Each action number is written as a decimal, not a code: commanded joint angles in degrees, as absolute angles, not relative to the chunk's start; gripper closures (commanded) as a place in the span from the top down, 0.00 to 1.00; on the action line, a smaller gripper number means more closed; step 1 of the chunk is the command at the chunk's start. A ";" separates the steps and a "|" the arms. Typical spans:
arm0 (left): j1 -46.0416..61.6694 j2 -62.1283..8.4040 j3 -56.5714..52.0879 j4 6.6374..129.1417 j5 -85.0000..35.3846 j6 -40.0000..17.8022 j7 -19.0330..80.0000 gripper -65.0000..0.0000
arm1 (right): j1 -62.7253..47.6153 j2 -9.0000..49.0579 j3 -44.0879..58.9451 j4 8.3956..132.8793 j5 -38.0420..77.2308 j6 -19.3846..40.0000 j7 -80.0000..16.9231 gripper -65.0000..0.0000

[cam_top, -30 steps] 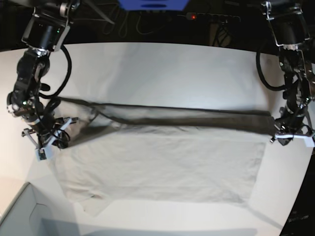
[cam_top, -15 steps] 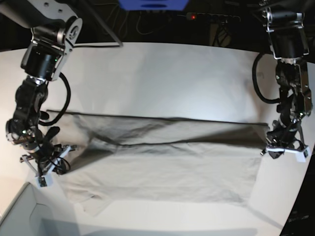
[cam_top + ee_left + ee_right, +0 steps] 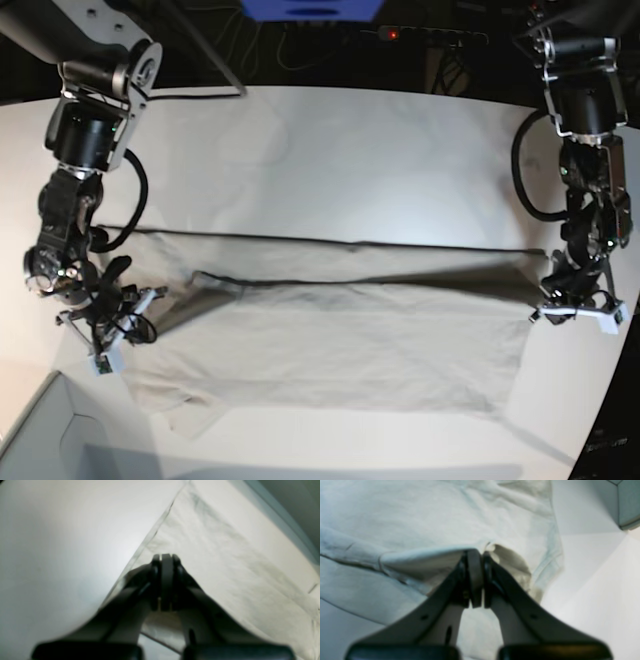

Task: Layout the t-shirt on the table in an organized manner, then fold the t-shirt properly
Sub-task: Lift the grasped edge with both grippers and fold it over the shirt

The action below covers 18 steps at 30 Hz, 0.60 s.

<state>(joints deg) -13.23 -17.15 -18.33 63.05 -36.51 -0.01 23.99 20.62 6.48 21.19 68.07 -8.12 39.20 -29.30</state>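
Gripping t-shirt [image 3: 330, 340] edges, left end effector [image 3: 578, 308], right end effector [image 3: 112, 338], on table [image 3: 330, 160].

Soft matt cloth t-shirt [image 3: 330, 340], smooth matt table [image 3: 330, 160]

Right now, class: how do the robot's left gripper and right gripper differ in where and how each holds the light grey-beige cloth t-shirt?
The left gripper pinches the light grey-beige cloth t-shirt at a plain straight edge; the right gripper pinches bunched cloth at the sleeve end.
In the base view, the left gripper is at the right end of the shirt and the right gripper at the left end.
Both are shut on the shirt above the matte white table.
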 commanded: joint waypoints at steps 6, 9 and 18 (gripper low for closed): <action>-16.84 -18.15 -18.51 61.05 -36.79 -0.40 23.16 0.21 | 22.11 6.99 21.14 69.05 -10.15 40.00 -28.09 0.20; -17.19 -18.15 -18.51 61.05 -36.79 -0.40 22.73 0.50 | 22.02 6.90 21.58 69.14 -12.53 40.00 -28.09 0.41; -14.81 -17.98 -18.95 61.49 -37.32 -0.40 22.64 0.81 | 19.91 7.08 25.45 69.58 -12.88 40.00 -28.09 0.64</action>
<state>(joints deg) -14.39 -17.28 -18.68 60.53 -37.10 -0.19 23.38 18.74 6.44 25.45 68.51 -13.32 39.20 -29.17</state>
